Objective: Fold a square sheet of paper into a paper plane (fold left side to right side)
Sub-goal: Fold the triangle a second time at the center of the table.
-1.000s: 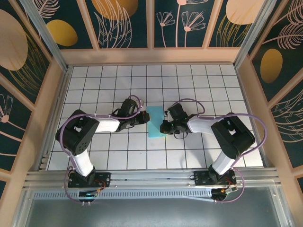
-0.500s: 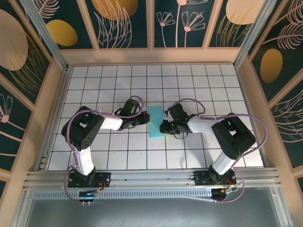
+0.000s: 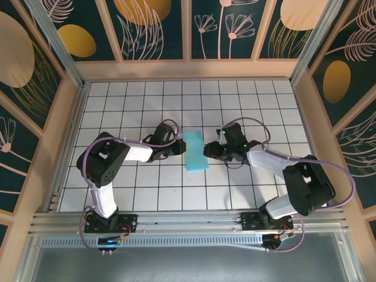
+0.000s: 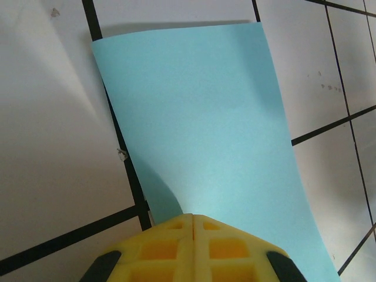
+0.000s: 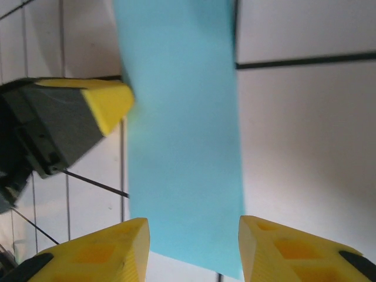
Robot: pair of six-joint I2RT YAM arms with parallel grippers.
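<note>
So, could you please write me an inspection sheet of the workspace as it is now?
Surface: white table with black grid lines.
Job's things: turquoise paper, a narrow rectangle lying flat between the grippers.
Clutter: nothing seen.
Grippers: left gripper shut, at the paper's left edge; right gripper open, at its right edge.
Cables: purple cables loop along both arms.
Surroundings: leaf-patterned wall panels, metal rail at near edge.

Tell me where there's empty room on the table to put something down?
Free: the far tiles between the paper and the back wall, and the near tiles between the left arm and right arm. Crowded: the middle, where the left claw and right claw flank the paper.
</note>
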